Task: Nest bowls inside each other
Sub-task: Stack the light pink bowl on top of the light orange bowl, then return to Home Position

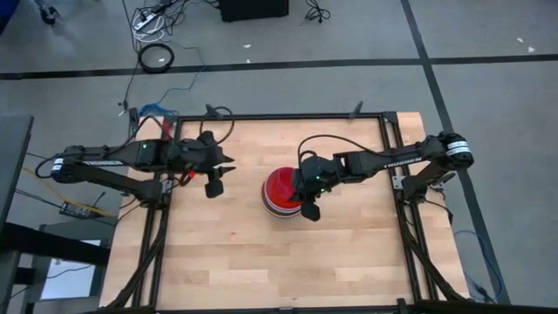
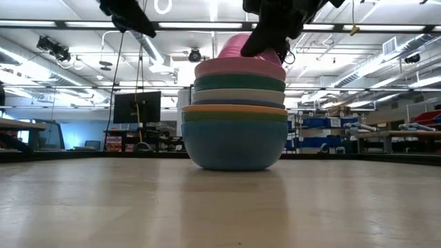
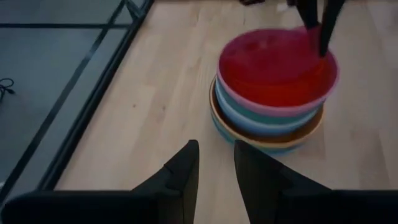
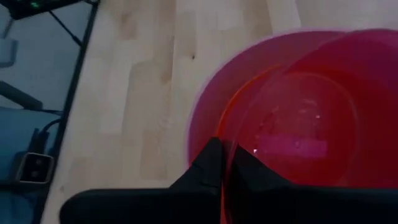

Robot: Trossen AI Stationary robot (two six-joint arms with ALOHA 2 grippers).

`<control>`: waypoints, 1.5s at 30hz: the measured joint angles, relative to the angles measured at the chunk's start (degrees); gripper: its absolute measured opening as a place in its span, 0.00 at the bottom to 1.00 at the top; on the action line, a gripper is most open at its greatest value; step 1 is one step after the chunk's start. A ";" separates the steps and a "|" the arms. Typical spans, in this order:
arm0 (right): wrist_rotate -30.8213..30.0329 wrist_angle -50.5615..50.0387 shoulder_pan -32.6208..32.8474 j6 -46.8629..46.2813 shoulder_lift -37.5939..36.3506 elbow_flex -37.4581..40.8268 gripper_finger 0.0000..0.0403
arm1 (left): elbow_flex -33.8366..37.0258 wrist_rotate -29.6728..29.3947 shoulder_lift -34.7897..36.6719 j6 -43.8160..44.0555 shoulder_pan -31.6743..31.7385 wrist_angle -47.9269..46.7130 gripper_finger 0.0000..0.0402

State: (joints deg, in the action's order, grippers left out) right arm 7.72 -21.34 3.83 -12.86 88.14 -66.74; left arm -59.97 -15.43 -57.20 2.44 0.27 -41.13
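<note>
Wooden table (image 1: 349,253), upright nested bowls (image 1: 283,194)

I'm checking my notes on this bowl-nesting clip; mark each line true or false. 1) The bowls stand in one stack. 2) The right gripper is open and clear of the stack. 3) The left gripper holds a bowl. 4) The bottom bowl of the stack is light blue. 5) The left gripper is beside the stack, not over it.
1) True: the bowls form one nested stack on the table.
2) False: the right gripper is shut on the rim of the small red bowl at the top of the stack.
3) False: the left gripper is open and empty.
4) True: the light blue bowl sits lowest.
5) True.
</note>
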 joint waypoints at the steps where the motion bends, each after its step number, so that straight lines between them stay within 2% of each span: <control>1: 0.52 0.23 -0.01 -0.26 0.00 -0.02 0.00 | 1.12 0.01 0.86 0.67 0.00 1.43 0.28; 5: 1.25 0.27 -0.01 -1.00 -0.02 -0.02 0.06 | 5.47 0.03 3.82 2.40 0.00 4.53 0.28; 10: 1.30 -0.50 -0.05 -3.21 -0.07 -0.02 0.18 | 8.95 0.05 6.14 4.86 -0.04 5.90 0.28; 17: 0.84 -0.14 -0.10 -4.54 -0.07 -0.02 0.31 | 9.71 0.03 7.70 5.59 -0.07 7.44 0.28; 20: 1.78 1.78 0.74 -3.37 -1.08 -0.02 0.33 | 9.71 0.05 7.96 8.35 -0.07 7.23 0.28; 24: 9.01 8.59 3.22 -0.39 -3.53 -0.02 0.33 | 9.71 0.74 7.94 12.72 -0.11 7.16 0.28; 27: 9.49 15.56 5.20 -2.72 -5.09 -0.02 0.33 | 9.71 0.93 7.94 13.44 -0.11 7.09 0.28; 31: 9.38 19.70 7.77 2.29 -7.25 -0.11 0.33 | 9.74 2.63 7.97 17.74 -0.42 5.30 0.28; 33: 9.48 20.01 8.64 4.43 -8.58 -0.09 0.33 | 9.77 3.13 8.73 16.35 -0.57 7.86 0.28; 35: 9.19 20.26 9.03 7.03 -10.93 -0.04 0.33 | 9.77 8.07 10.62 10.69 -0.87 14.97 0.28; 38: 8.96 19.73 8.35 11.01 -16.84 -0.04 0.33 | 9.75 21.03 15.67 3.56 -1.08 25.71 0.28; 40: 8.95 16.90 7.41 12.68 -22.34 -0.04 0.33 | 9.71 26.44 20.29 1.51 -1.11 27.64 0.28; 45: 5.76 6.23 6.16 15.79 -36.83 -0.07 0.33 | 9.64 26.28 31.29 0.49 -1.14 19.61 0.28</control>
State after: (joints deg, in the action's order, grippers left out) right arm 13.48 -15.11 9.99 2.93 51.31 -66.81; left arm -50.33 10.85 -25.91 2.93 -0.86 -21.52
